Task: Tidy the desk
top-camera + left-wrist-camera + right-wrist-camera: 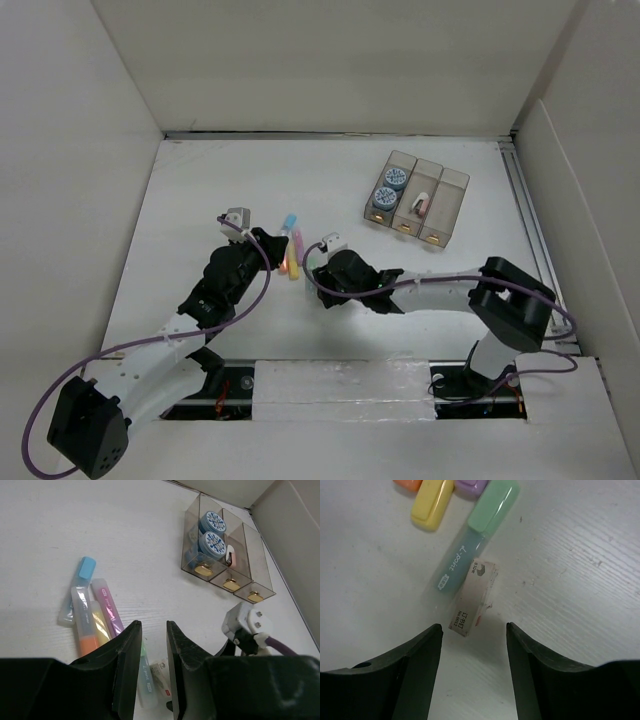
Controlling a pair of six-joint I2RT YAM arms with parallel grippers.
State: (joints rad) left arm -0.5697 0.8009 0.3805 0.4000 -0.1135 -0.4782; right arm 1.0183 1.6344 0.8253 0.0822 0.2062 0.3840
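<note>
Mid-desk [200,190], left gripper [152,645] nearly closed, empty; right gripper [472,630] open over staple box [472,600].

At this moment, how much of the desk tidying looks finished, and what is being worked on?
Done: two round blue-topped tubs sit in one compartment of the clear organizer, a small item in the next; the third looks empty. In hand: nothing is gripped. The right gripper is open just short of the small box lying against the green marker; the left gripper is nearly shut and empty. Left: the box and loose markers on the desk.
</note>
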